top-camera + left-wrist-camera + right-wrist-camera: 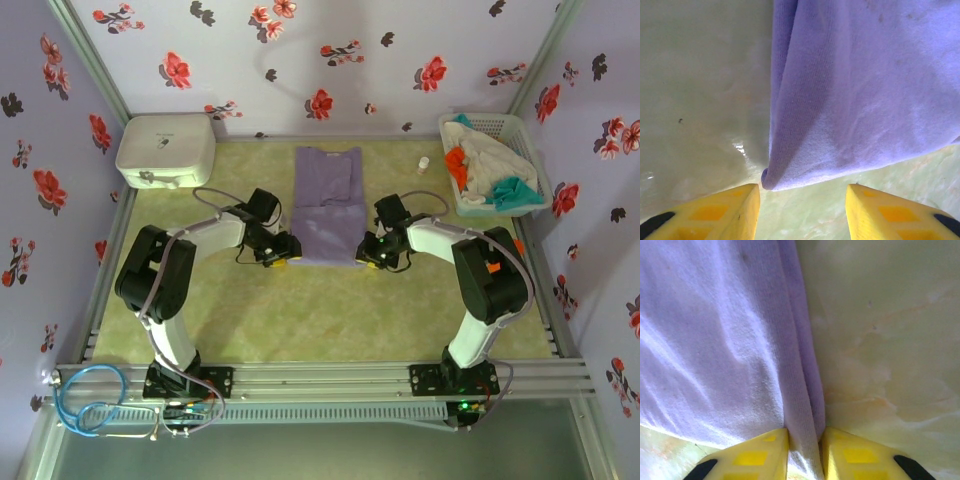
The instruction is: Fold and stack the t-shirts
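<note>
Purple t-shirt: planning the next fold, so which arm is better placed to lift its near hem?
Right. The right gripper is closing on the purple t-shirt at its folded edge; the left gripper is open, the corner ahead of its fingers.

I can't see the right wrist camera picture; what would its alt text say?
Two yellow fingers of the right claw close in around the folded edge of a lavender t-shirt lying on a pale green table.

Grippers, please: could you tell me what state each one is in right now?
Left gripper: open, holding nothing, near the purple shirt corner.
Right gripper: closing on the purple shirt edge.
</note>
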You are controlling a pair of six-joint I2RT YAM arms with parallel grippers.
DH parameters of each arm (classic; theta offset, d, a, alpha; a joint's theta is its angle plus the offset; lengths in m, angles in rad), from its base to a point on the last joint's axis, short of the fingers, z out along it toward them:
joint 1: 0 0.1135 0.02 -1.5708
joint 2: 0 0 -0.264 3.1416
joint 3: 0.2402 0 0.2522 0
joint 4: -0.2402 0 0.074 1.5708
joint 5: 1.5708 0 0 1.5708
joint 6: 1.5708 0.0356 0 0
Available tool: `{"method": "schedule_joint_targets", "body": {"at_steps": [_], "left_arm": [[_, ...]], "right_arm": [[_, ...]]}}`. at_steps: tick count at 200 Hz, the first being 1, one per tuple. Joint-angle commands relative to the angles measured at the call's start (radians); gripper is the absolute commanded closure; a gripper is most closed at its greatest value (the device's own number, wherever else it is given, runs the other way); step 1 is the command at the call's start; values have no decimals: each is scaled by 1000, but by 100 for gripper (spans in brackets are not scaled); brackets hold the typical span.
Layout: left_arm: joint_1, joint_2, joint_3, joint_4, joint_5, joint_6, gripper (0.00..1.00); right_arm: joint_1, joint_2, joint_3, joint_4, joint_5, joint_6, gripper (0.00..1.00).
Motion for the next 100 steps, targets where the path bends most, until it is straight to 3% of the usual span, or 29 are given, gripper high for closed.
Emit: {"method": "schedule_joint_targets", "body": {"at_steps": [1,57,100], "left_arm": [[-4,24,21,-2,0,-11,52],[1,0,37,-89,-64,12,49],[1,50,53,-72,-39,-3,50]], "right_arm": [[6,0,3,39,17,22,80],[7,-4,-5,83,23,65,100],[6,9,0,113,-7,93,100]]}}
